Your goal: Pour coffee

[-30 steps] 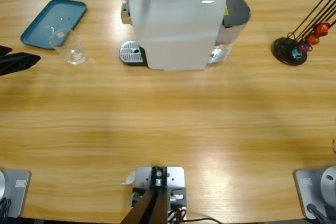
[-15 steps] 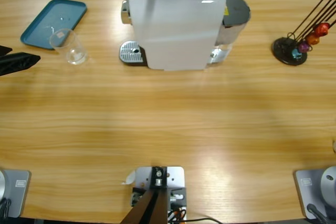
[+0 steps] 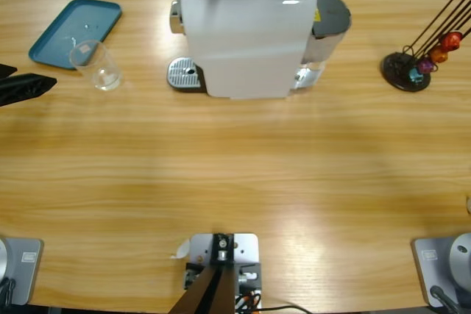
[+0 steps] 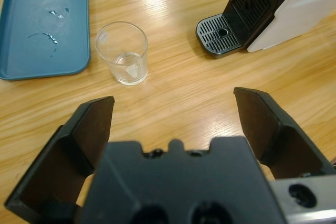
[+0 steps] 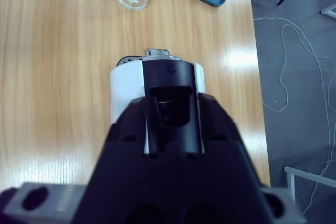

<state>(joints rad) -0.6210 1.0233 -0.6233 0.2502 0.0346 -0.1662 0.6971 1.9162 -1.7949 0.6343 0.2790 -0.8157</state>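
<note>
Left end effector hovers spread wide over the tabletop, the glass ahead beside the blue tray. Right end effector sits above the coffee machine; its grip state, I cannot tell.

No readable text, label, brand, number or sign shows anywhere.

A white coffee machine with a black top stands at the upper middle of the frame, its round metal drip tray bare at its left. A clear, upright, empty glass stands at upper left, well apart from it.
</note>
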